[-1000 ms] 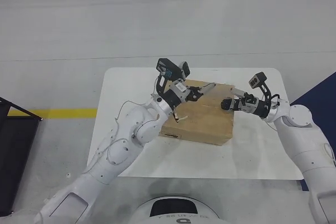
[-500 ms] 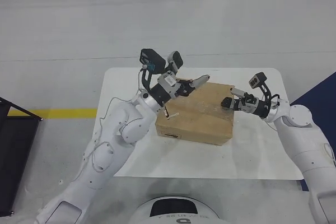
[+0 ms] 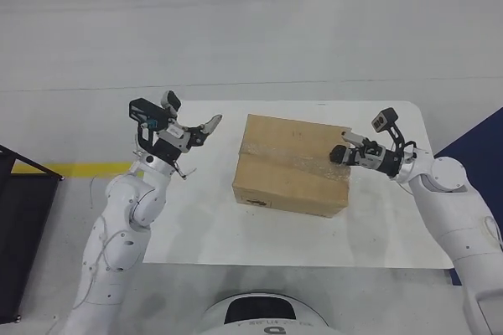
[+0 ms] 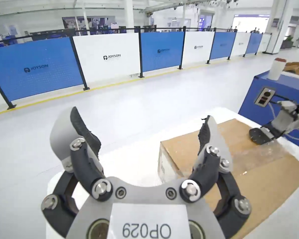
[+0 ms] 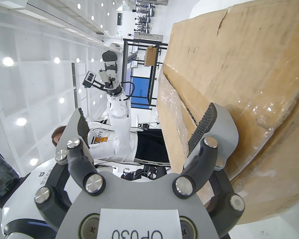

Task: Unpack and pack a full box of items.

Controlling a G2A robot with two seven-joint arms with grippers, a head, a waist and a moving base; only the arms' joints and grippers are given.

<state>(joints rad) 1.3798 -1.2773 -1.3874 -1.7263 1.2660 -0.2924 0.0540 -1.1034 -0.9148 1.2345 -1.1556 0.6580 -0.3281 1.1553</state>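
Overhead, box (image 3: 289, 167): plain brown cardboard, closed, mid-frame on the white counter (image 3: 201, 226); long axis runs left to right, slightly skewed; glossy clear tape (image 3: 295, 156) along the top; small dark print (image 3: 257, 202) on the near side.
Overhead, left hand (image 3: 193, 111): upper left, apart from the box, fingers wide.
Overhead, right hand (image 3: 344, 145): at the box's right top edge, spread.
Left wrist, left hand (image 4: 140, 114): ribbed dark pads (image 4: 84, 128) wide apart; box (image 4: 251, 170) beyond.
Right wrist, right hand (image 5: 145, 109): wide open, one textured pad (image 5: 201, 125) against the taped cardboard.
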